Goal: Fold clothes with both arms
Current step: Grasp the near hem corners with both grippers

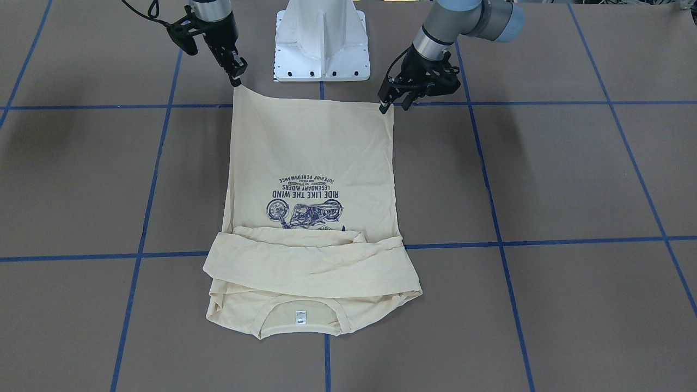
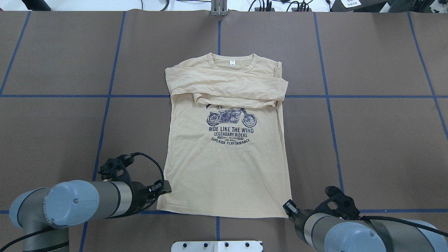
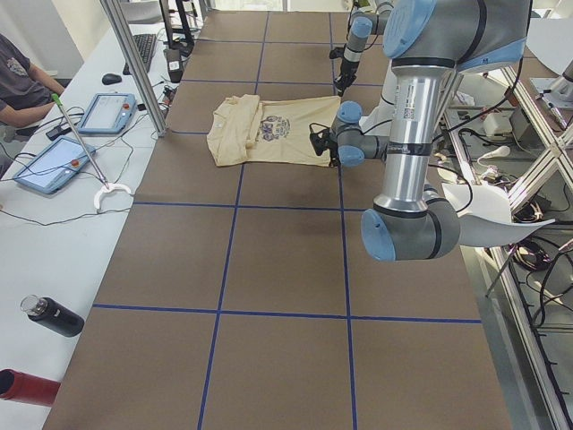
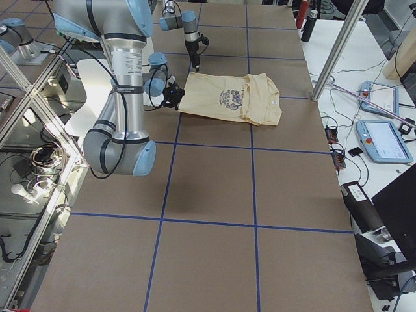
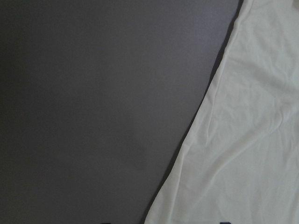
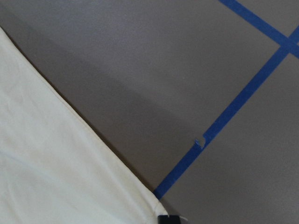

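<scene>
The cream-yellow T-shirt point(image 1: 310, 147) point(image 2: 227, 164) lies flat, print up, on the brown table. Both sleeves are folded across its chest point(image 2: 227, 85), and the collar label point(image 2: 232, 63) is on the far side from the robot. At one hem corner my left gripper point(image 1: 395, 106) point(image 2: 167, 190) is open, and the left wrist view shows the shirt's side edge point(image 5: 252, 154) running between its tips. My right gripper point(image 1: 237, 81) point(image 2: 287, 207) is shut on the other hem corner point(image 6: 56, 172), which peaks up toward it.
The white pedestal point(image 1: 321, 38) stands between the arms, just behind the hem. Blue tape lines point(image 2: 105, 115) cross the table. A side bench holds tablets point(image 3: 107, 112), with a seated person point(image 3: 18, 85) there, and bottles point(image 3: 49, 315) stand on its near end.
</scene>
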Controlling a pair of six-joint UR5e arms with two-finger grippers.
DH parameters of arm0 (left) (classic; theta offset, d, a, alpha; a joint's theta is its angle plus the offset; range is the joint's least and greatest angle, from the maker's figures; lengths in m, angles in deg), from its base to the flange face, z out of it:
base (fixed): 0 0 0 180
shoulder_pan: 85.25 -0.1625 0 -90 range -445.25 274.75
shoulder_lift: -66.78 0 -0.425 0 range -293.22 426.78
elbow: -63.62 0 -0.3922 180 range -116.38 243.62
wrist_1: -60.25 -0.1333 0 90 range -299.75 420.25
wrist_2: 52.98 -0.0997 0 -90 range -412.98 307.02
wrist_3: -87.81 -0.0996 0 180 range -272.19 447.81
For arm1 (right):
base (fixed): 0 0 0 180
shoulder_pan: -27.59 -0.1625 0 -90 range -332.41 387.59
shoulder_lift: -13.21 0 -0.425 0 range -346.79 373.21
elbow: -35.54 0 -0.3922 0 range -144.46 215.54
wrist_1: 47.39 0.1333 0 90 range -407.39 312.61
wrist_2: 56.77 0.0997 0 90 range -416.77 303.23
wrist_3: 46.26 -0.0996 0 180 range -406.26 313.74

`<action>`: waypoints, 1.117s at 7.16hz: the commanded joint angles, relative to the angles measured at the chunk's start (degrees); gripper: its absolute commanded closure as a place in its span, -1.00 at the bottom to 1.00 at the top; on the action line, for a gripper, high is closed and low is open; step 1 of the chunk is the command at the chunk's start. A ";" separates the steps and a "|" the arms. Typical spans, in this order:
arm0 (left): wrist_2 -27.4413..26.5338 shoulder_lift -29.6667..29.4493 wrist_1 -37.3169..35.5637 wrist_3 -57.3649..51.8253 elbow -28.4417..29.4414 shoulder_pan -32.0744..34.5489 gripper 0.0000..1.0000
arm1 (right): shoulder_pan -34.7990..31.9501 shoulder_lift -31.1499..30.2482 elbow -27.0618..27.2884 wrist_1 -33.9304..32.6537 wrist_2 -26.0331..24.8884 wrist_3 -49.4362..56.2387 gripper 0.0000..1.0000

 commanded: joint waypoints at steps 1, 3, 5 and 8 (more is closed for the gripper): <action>-0.60 -0.41 -1.51 0.23 0.38 -0.89 -0.32 | -0.06 0.03 -0.01 0.00 0.00 0.00 1.00; -0.60 -0.05 -1.60 0.32 0.46 -1.50 -0.29 | -0.15 0.03 -0.02 0.00 0.00 0.00 1.00; -0.52 -0.05 -1.77 0.32 0.64 -2.21 -0.21 | -0.15 0.03 -0.02 0.00 0.00 0.00 1.00; -0.52 0.03 -1.77 0.41 0.64 -3.08 -0.09 | -0.15 0.21 -0.02 0.00 0.00 0.00 1.00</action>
